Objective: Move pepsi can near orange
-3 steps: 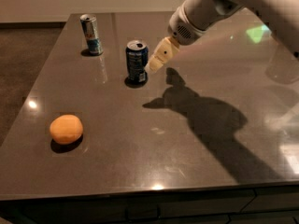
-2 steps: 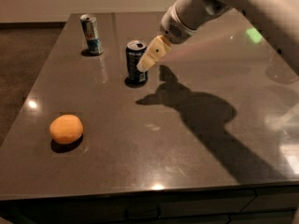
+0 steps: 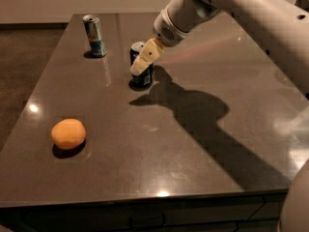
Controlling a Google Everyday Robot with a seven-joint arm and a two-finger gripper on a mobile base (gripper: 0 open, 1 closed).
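The pepsi can (image 3: 144, 80) is dark navy with a silver top and stands upright in the far middle of the table. My gripper (image 3: 143, 63) reaches down from the upper right and lies right over the can's upper half, covering part of it. I cannot tell whether it touches the can. The orange (image 3: 68, 133) lies on the table near the front left, well away from the can and the gripper.
A slimmer silver and light-blue can (image 3: 94, 35) stands at the far left of the dark glossy table (image 3: 203, 149). My arm (image 3: 241, 8) crosses the upper right and casts a wide shadow over the table's right half. The table's front edge runs along the bottom.
My gripper has moved left and slightly down, from beside the pepsi can's right side to over its upper half. The cans and the orange have not moved.
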